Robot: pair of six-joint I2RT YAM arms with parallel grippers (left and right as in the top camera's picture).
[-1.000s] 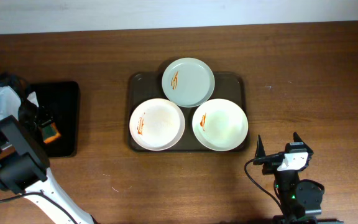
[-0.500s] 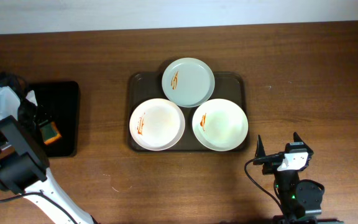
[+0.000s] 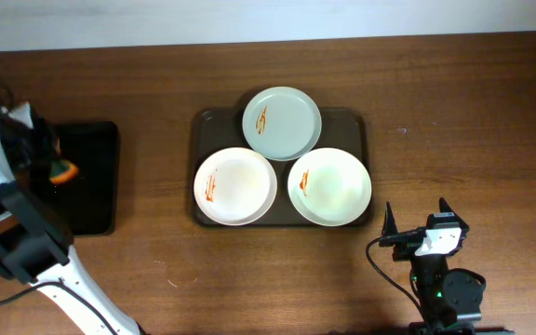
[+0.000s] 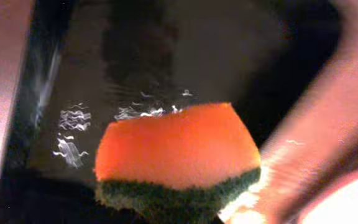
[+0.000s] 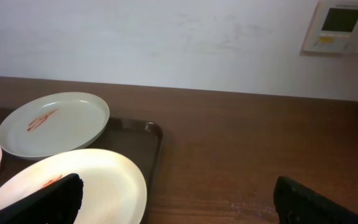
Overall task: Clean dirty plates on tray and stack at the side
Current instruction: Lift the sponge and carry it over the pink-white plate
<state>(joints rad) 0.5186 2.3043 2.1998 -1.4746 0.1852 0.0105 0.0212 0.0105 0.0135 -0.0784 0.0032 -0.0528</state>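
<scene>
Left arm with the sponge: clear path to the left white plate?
Probably yes. Left gripper holds the sponge above the black tray; only bare table lies between it and the plate, and the right gripper sits open well clear.

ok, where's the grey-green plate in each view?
Overhead: grey-green plate at top centre, at the far edge of the brown tray.
Right wrist: left side, mid-height, beyond the cream plate.
Left wrist: not in it; only the sponge and black tray show.
Shared landmark: the brown tray, seen in overhead and right wrist.
</scene>
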